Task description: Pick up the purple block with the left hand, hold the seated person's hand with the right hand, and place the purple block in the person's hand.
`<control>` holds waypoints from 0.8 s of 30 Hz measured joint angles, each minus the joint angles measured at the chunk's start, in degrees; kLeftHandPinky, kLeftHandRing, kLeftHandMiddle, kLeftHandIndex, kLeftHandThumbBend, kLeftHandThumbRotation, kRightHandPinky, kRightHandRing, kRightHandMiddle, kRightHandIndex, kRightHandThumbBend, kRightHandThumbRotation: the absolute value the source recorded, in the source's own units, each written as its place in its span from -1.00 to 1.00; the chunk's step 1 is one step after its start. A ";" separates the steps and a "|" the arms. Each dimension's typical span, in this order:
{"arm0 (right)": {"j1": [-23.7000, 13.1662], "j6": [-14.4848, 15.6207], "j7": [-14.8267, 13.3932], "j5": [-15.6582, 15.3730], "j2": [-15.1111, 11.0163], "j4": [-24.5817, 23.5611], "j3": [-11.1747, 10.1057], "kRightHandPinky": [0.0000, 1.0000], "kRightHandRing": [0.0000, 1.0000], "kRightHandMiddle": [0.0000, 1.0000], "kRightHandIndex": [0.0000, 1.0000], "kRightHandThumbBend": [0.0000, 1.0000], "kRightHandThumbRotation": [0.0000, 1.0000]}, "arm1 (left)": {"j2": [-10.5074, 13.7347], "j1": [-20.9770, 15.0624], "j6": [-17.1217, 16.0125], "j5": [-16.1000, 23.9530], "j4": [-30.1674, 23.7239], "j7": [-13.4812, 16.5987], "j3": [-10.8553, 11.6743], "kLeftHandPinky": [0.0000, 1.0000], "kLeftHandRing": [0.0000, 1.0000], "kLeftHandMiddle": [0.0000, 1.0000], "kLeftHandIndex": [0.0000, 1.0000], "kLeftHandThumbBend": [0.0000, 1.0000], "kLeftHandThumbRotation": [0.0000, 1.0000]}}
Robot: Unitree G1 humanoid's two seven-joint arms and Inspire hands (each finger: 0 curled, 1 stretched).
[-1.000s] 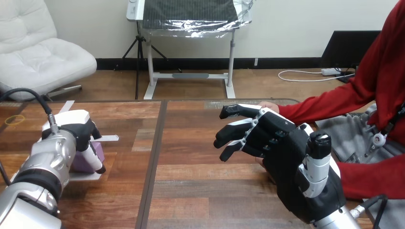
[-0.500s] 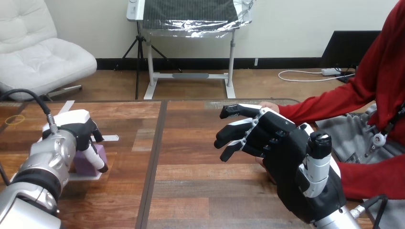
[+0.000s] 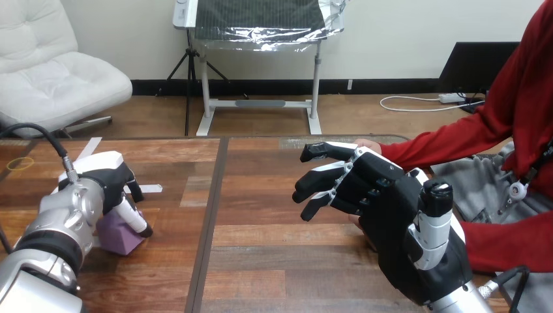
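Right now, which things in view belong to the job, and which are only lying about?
For the job:
purple block
left hand, fingers curled on the block
right hand, open
person's hand, just behind the right hand

Only lying about:
white tape strips on the table
small yellow ring near the table's left edge
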 measured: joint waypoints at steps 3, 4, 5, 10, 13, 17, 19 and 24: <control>0.00 0.00 0.00 0.00 0.00 0.00 0.00 -0.08 0.17 0.20 0.40 0.90 1.00 | 0.05 0.00 0.01 -0.04 0.01 -0.33 0.02 -0.45 -0.28 -0.09 0.26 0.27 -1.00; 0.00 0.00 0.00 0.00 0.00 0.00 0.00 -0.08 0.17 0.20 0.40 0.90 1.00 | 0.06 0.00 0.01 -0.06 0.01 -0.44 0.02 -0.45 -0.28 -0.09 0.25 0.26 -1.00; 0.00 0.00 0.00 0.00 -0.01 0.00 0.00 -0.08 0.17 0.20 0.40 0.90 1.00 | 0.07 0.00 0.03 -0.09 0.03 -0.53 0.03 -0.45 -0.28 -0.09 0.25 0.25 -1.00; 0.00 0.00 0.00 0.00 -0.01 0.00 0.00 -0.08 0.17 0.20 0.40 0.91 1.00 | 0.10 0.00 0.10 -0.18 0.18 -0.78 0.05 -0.43 -0.25 -0.05 0.24 0.21 -1.00; 0.00 0.00 0.00 0.00 -0.01 0.00 0.00 -0.08 0.17 0.21 0.40 0.91 1.00 | 0.12 0.00 0.16 -0.20 0.24 -0.91 0.05 -0.43 -0.24 -0.04 0.23 0.19 -1.00; 0.00 0.00 0.00 0.00 -0.02 0.00 0.00 -0.09 0.17 0.21 0.40 0.91 1.00 | 0.16 0.00 0.34 -0.18 0.29 -1.21 0.04 -0.44 -0.27 -0.05 0.25 0.17 -1.00; 0.00 0.00 0.00 0.00 -0.02 0.00 0.01 -0.09 0.17 0.21 0.40 0.91 1.00 | 0.16 0.00 0.60 -0.16 0.29 -1.48 0.03 -0.45 -0.29 -0.05 0.25 0.17 -1.00; 0.00 0.00 0.00 0.00 -0.02 0.00 0.00 -0.09 0.17 0.21 0.40 0.90 1.00 | 0.23 -0.11 1.15 -0.15 0.29 -2.08 0.03 -0.51 -0.35 -0.06 0.28 0.24 -1.00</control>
